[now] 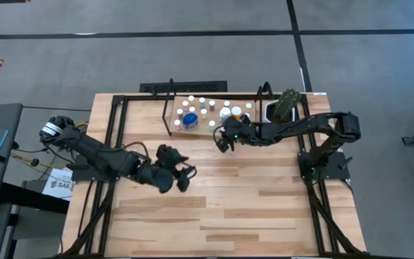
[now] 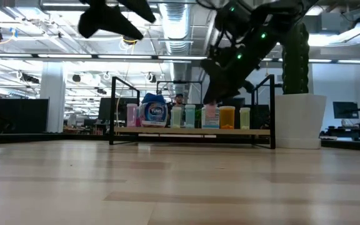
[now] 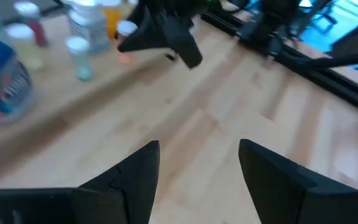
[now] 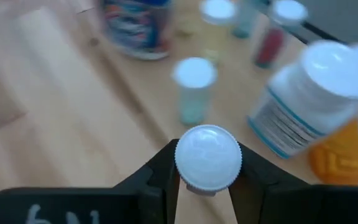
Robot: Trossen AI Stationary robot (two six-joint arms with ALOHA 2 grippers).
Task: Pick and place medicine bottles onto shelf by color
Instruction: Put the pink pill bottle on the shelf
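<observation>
Beside shelf (image 1: 171, 119): potted plant (image 1: 286, 105).

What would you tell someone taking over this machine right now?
Right gripper: shut on a white-capped bottle, at the front edge of the shelf.
Left gripper: open, empty, above mid-table.
Bottles: the others stand on the shelf, among them a big blue one, an orange one and pale green ones. No loose bottle shows on the table.
Done: nearly all bottles shelved.
Left: the held bottle is not yet set down in its colour group; its body colour is hidden from above.
</observation>
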